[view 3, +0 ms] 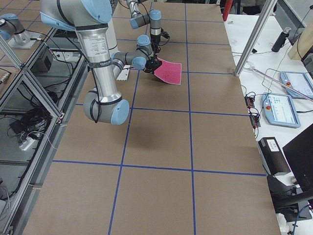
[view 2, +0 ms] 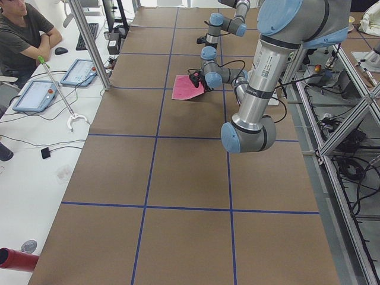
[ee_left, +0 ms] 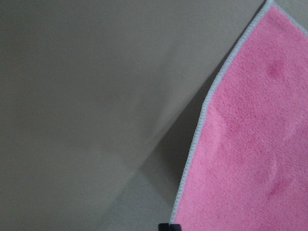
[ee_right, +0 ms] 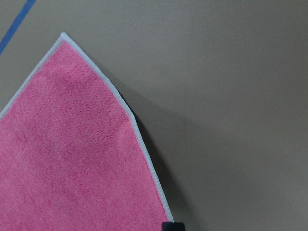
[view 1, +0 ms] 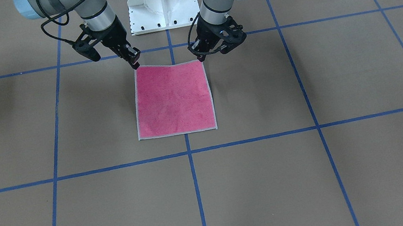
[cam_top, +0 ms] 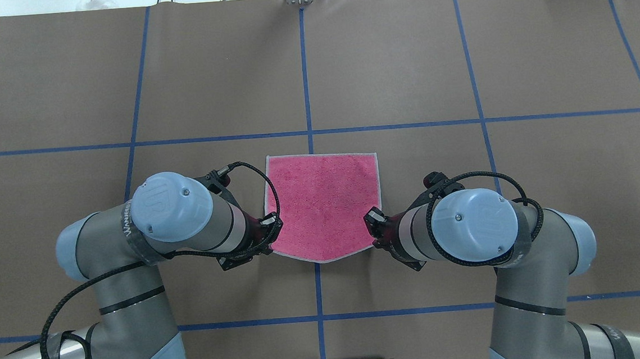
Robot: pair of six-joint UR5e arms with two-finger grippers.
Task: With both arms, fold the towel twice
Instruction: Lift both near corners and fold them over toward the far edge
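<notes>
The towel (view 1: 172, 99) lies pink face up at the middle of the table, its edge away from the robot flat. My left gripper (view 1: 201, 57) is shut on the towel's robot-side corner on my left and holds it slightly off the table. My right gripper (view 1: 134, 62) is shut on the other robot-side corner. In the overhead view the towel (cam_top: 325, 207) sags between the left gripper (cam_top: 271, 226) and the right gripper (cam_top: 370, 225). Both wrist views show the raised pink cloth (ee_left: 250, 159) (ee_right: 72, 154) with a shadow under its light grey edge. The grey face is hidden.
The white pedestal base (view 1: 161, 1) stands behind the towel between the arms. Blue tape lines (view 1: 196, 195) grid the brown table. An operator (view 2: 21, 29) sits at a side bench with tablets (view 2: 37, 94). A metal post (view 3: 254, 39) stands at the table's edge.
</notes>
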